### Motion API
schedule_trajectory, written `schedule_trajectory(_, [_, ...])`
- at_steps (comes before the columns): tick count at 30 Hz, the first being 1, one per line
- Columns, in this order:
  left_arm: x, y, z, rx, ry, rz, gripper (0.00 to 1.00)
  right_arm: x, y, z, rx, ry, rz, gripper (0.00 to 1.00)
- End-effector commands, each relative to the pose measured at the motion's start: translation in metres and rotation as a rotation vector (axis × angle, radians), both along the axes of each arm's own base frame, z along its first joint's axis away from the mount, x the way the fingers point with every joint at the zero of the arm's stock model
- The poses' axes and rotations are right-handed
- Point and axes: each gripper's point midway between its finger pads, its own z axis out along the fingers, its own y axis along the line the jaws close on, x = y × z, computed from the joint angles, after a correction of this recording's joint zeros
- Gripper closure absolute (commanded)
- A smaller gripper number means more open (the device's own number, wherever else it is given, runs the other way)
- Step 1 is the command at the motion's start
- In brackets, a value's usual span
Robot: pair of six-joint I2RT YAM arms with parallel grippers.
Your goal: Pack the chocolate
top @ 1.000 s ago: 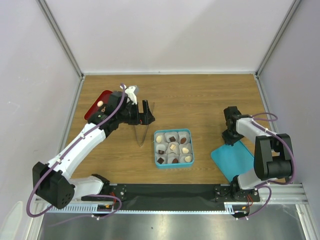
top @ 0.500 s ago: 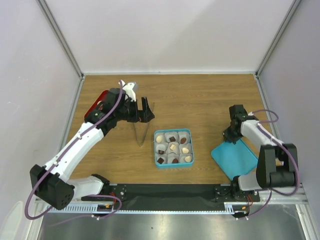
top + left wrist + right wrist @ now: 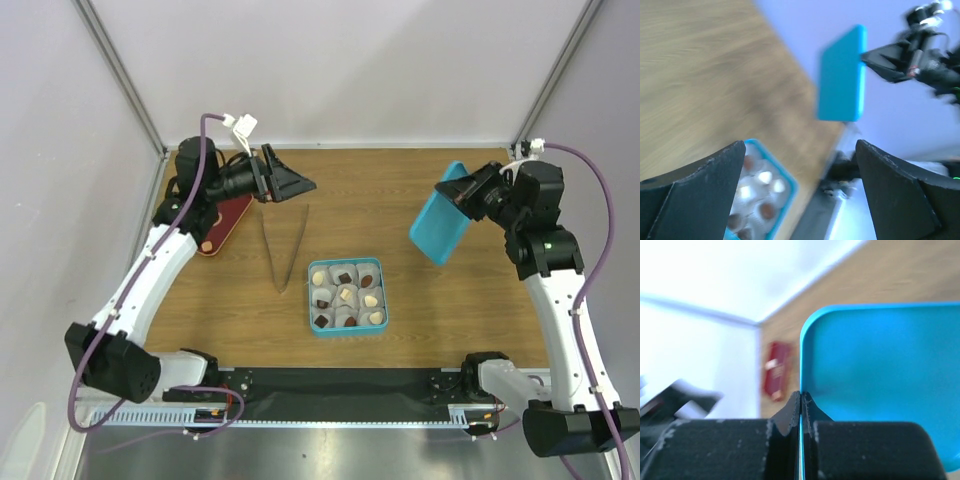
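Several chocolates (image 3: pixel 345 296), dark brown and cream, sit in white paper cups inside a square blue tin (image 3: pixel 380 297) at the table's middle front; they also show blurred in the left wrist view (image 3: pixel 760 192). My right gripper (image 3: pixel 462 196) is shut on the edge of the blue tin lid (image 3: pixel 440 226) and holds it tilted in the air at the right; the lid fills much of the right half of the right wrist view (image 3: pixel 880 385). My left gripper (image 3: pixel 295 184) is open and empty, raised at the back left. Two more candies lie on the red tray.
Thin metal tongs (image 3: pixel 277 252) lie on the wood left of the tin. A red tray (image 3: pixel 228 218) lies at the left under my left arm. White walls close the back and sides.
My right gripper has lifted the blue lid off the table front right and raised it up and back. My left arm has swung up and back, away from the tongs.
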Motion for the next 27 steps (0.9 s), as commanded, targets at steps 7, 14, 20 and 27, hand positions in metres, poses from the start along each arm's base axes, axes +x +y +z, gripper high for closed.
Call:
schedule_trajectory(7, [-0.038,-0.027,0.02,-0.45,0.27,-0.31,0.01,-0.039,0.077,0.137,0.195,-0.589,0.425,1.0])
schedule_trajectory(14, [-0.052,-0.024,0.02,-0.683,0.284,-0.431,0.01,-0.061,0.103,0.182,0.353,-0.747,0.581,1.0])
schedule_trajectory(20, [-0.049,-0.042,0.019,-0.806,0.348,-0.511,0.01,-0.064,0.115,0.202,0.363,-0.872,0.563,1.0])
schedule_trajectory(27, [-0.043,-0.054,0.034,-0.885,0.357,-0.518,0.0,-0.062,0.12,0.202,0.392,-0.924,0.545,1.0])
